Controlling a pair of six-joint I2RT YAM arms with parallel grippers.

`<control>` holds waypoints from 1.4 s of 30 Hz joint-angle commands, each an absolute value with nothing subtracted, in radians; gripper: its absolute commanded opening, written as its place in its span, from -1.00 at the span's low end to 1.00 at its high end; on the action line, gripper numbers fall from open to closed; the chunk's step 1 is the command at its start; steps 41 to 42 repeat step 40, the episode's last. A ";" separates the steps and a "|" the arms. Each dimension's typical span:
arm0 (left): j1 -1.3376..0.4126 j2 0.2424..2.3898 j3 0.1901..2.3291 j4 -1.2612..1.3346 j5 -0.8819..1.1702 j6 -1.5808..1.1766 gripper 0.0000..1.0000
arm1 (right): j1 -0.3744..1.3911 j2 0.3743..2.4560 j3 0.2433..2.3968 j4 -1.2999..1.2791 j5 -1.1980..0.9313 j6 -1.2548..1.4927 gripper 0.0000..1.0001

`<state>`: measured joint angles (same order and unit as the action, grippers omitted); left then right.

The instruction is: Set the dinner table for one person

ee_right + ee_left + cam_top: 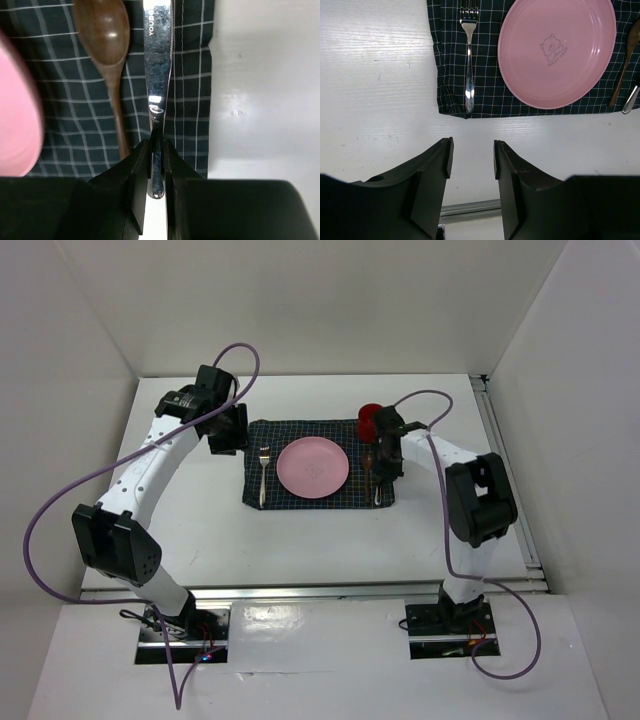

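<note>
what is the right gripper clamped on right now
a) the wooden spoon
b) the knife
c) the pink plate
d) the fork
b: in the right wrist view the right gripper has its fingers closed on the handle of the knife, while the wooden spoon lies free beside it.

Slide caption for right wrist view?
Right tool shut on knife handle, wooden spoon alongside, on the checked cloth.

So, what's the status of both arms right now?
Left gripper open, empty, over dinner table. Right gripper shut on knife beside spoon on cloth. Fork, plate placed. Nothing blocking.
</note>
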<state>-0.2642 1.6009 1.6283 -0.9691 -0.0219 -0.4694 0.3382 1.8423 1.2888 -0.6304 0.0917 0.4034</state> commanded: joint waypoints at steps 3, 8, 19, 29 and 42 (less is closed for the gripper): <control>-0.259 1.562 1.626 -0.971 -0.031 -0.445 0.09 | 0.356 1.945 1.362 -0.609 0.106 0.350 -0.86; -0.259 1.562 1.626 -0.971 -0.031 -0.445 0.09 | 0.365 1.963 1.362 -0.598 0.121 0.350 -0.66; -0.259 1.562 1.635 -0.971 -0.021 -0.445 0.09 | 0.365 1.876 1.407 -0.659 0.140 0.368 -0.20; -0.259 1.571 1.626 -0.951 0.025 -0.414 0.09 | 0.315 1.580 1.399 -0.801 0.345 0.457 0.64; -0.259 1.560 1.634 -0.914 0.052 -0.446 0.09 | 0.187 1.090 1.097 -0.785 0.522 0.548 1.00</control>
